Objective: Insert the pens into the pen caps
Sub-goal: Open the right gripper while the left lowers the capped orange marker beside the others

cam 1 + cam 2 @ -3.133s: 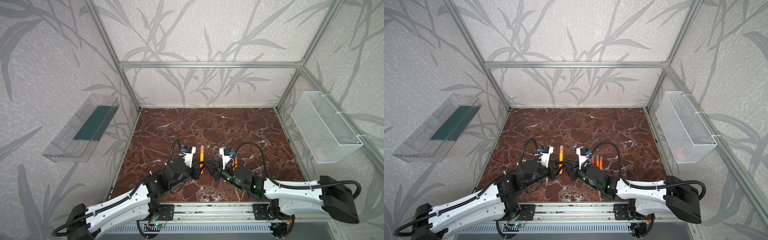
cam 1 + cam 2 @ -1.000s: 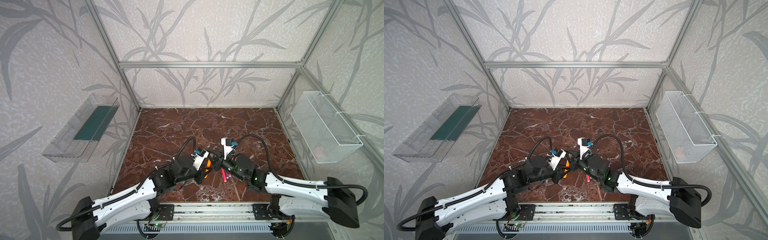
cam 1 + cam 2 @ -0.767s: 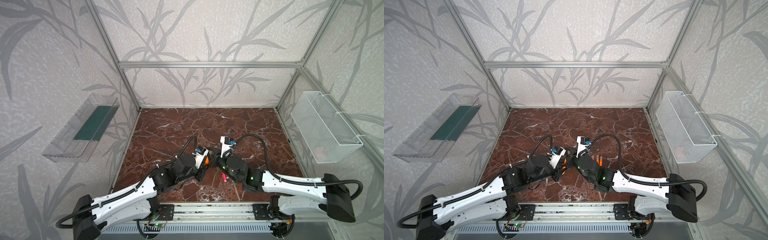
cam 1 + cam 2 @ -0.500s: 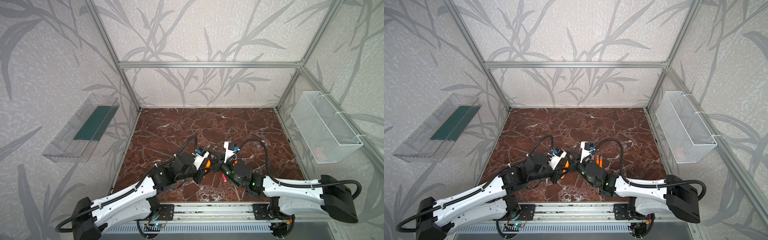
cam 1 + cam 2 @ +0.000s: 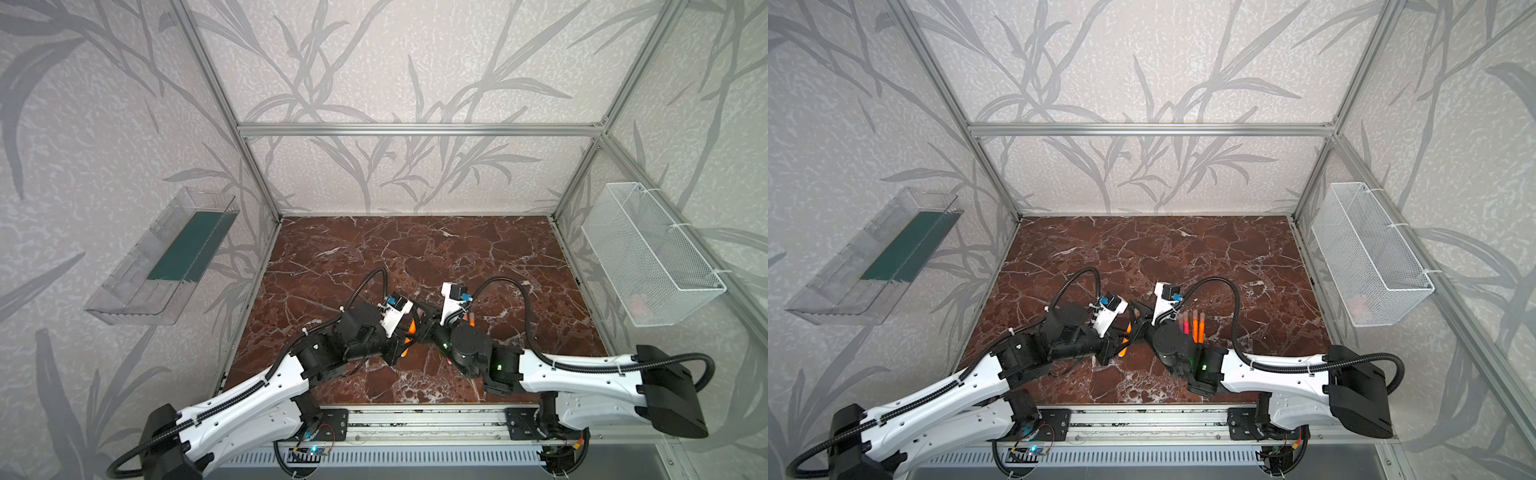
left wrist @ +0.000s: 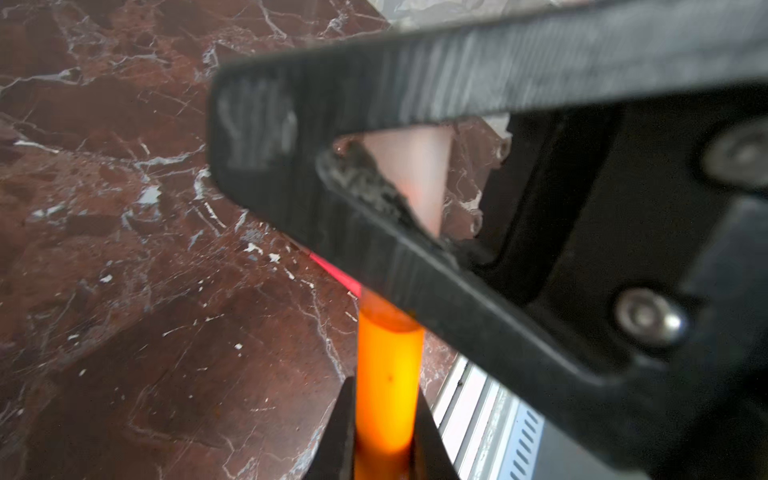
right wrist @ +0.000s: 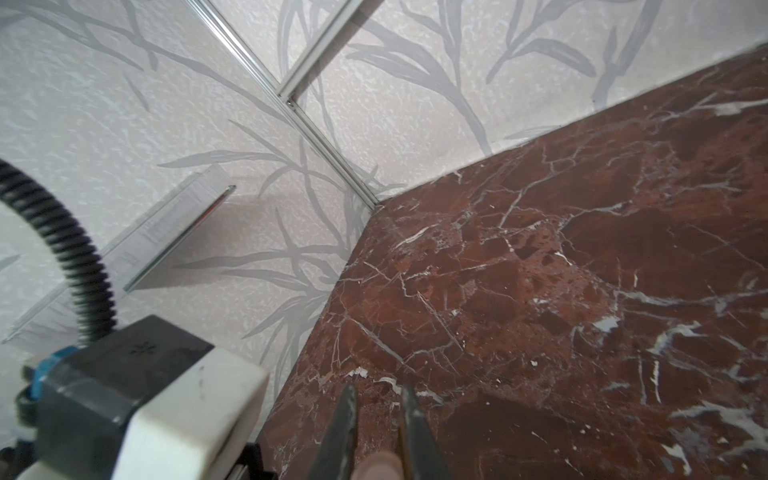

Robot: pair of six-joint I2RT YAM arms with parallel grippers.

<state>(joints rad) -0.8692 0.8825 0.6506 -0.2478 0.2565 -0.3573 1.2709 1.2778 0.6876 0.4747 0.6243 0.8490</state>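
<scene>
My left gripper clamps the orange pen, apparently aimed straight into the cap my right gripper pinches.

Leaf-patterned grey walls are enclosing a red-brown marble bench; a clear tray and a white wire basket are hanging on opposite sides.

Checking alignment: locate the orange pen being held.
In both top views the orange pen is front-centre of the table, clamped in the left gripper, its end meeting the right gripper's pale cap.
</scene>
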